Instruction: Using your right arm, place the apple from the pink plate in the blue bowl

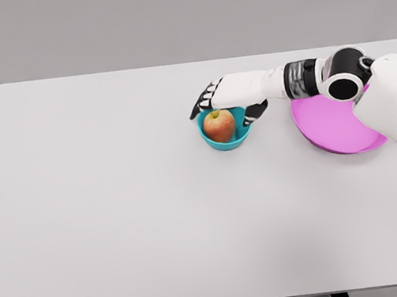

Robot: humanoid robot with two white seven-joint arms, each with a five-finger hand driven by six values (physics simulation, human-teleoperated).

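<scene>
A red-orange apple point(219, 125) sits inside the blue bowl point(226, 142) near the middle of the white table. My right hand point(224, 105) hovers just above and behind the bowl, its dark fingers spread and holding nothing. The thumb point(255, 113) hangs beside the bowl's right rim. To the right lies the pink plate point(332, 127), bare, partly covered by my right forearm and elbow. The left arm does not show.
The white table point(118, 200) stretches wide to the left and front of the bowl. Its front edge runs along the bottom of the picture. My right upper arm point(394, 105) crosses over the plate's right side.
</scene>
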